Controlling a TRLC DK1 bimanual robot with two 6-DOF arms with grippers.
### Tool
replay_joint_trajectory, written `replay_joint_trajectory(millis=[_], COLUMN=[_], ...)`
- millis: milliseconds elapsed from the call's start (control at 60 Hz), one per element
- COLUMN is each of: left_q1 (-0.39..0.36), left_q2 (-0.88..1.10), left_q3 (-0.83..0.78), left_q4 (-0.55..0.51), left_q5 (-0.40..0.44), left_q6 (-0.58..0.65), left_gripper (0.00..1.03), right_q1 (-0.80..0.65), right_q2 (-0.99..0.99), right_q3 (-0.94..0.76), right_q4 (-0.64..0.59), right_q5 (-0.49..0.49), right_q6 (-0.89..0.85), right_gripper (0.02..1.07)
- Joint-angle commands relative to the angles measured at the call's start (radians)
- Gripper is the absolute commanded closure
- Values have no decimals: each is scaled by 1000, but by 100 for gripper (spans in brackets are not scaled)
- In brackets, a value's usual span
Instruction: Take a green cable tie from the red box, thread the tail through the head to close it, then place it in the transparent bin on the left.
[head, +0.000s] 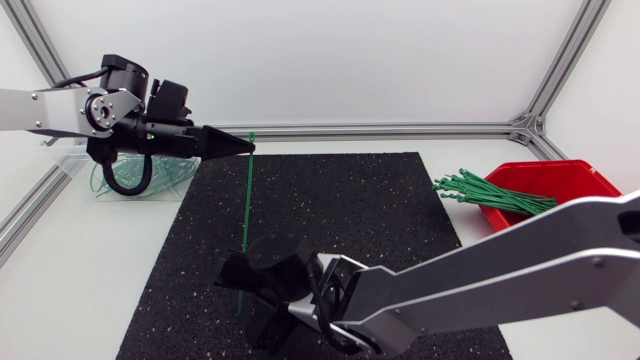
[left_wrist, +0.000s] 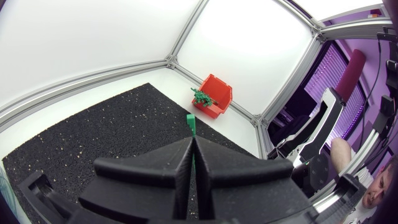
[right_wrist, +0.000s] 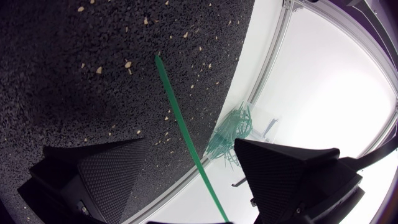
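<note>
Green cable tie (head: 245, 215) runs straight over the black speckled mat (head: 350, 200). Nearest us, its tail passes between the fingers of our right gripper (head: 245, 297), which stand wide apart, neither touching it. Farther out, our left gripper (head: 248, 147) presses its fingers together on the tie just below the head, which pokes past the tips. Beyond, on the white table (head: 90, 260), the transparent bin (head: 62, 160) holds looped ties (head: 160, 180) off the mat's far left corner. The red box (head: 570, 175) spills loose ties (head: 490, 195) at far right, before the aluminium rail (head: 400, 129).
</note>
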Motion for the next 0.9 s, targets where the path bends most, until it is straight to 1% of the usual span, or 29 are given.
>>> replay_joint_trajectory(millis=[0,200,283,333,367,417,467,517,550,883], left_q1=[10,11,10,10,11,13,18,19,19,16], left_q2=[24,38,39,45,53,61,70,76,78,85], left_q3=[30,46,47,50,55,61,67,75,78,98], left_q4=[-14,-30,-31,-31,-33,-36,-37,-44,-51,-71], left_q5=[10,10,8,8,8,8,8,10,8,8], left_q6=[27,36,36,42,42,45,49,52,59,64], left_gripper=[100,100,100,100,100,100,100,100,100,100], right_q1=[8,17,20,25,26,26,28,29,29,43], right_q2=[42,84,101,102,104,107,107,102,101,101], right_q3=[20,48,49,51,49,48,37,26,25,-12], right_q4=[23,54,91,97,109,115,120,125,125,134], right_q5=[-15,-43,-54,-58,-63,-63,-64,-72,-74,-77], right_q6=[-44,-46,-46,-43,-43,-41,-40,-38,-38,-27], right_gripper=[6,7,8,16,18,25,40,59,67,68])
